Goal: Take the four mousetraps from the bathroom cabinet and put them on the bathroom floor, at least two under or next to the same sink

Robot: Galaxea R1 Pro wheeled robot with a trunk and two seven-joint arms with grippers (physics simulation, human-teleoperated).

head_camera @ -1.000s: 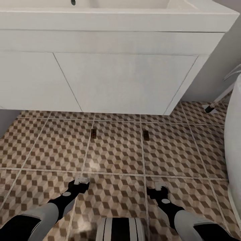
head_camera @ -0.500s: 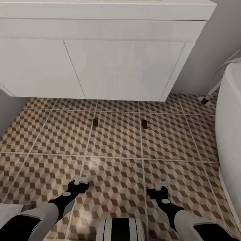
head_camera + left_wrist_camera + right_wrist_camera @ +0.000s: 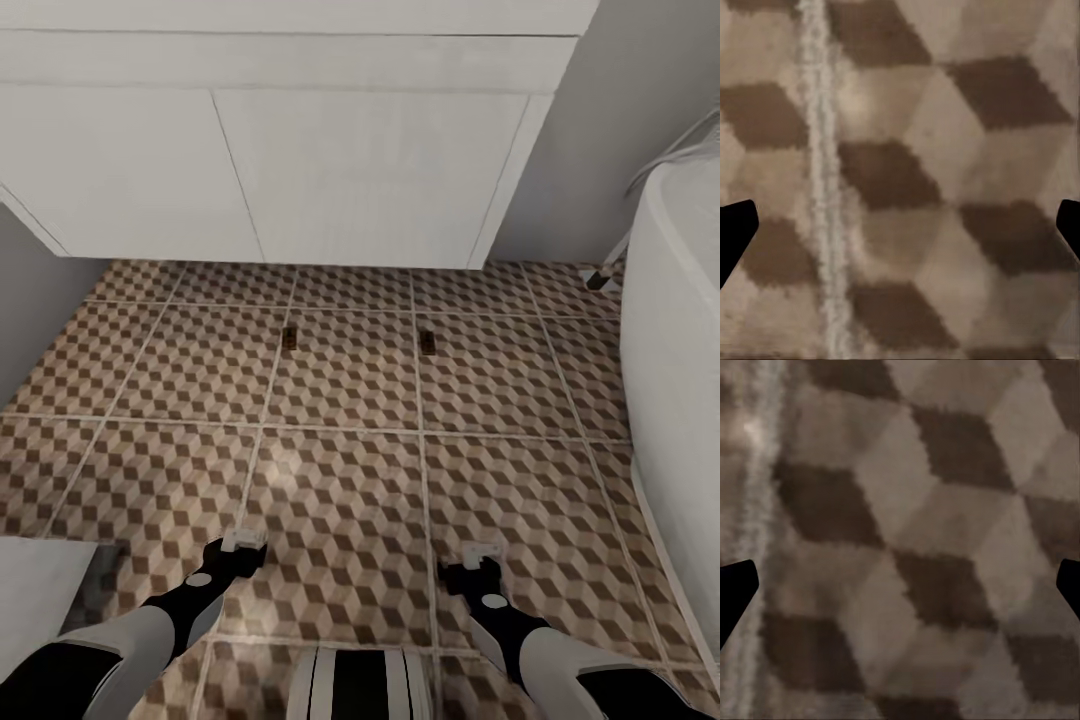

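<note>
Now, traps: I see 2 mousetraps (image 3: pixel 290 339) (image 3: pixel 427 342) on the bathroom floor (image 3: pixel 350 480), just before the white vanity (image 3: pixel 370 170), long axes pointing toward it.
Jaws: left gripper (image 3: pixel 243 541) and right gripper (image 3: pixel 480 553) spread wide, empty.
Bearing: both traps well ahead of me.

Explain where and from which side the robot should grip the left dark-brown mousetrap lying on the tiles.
Probably from straight above: the small flat dark-brown rectangular mousetrap lies flat on the cube-patterned tiled floor, long axis pointing toward the white vanity. Pinch across its two long edges.
</note>
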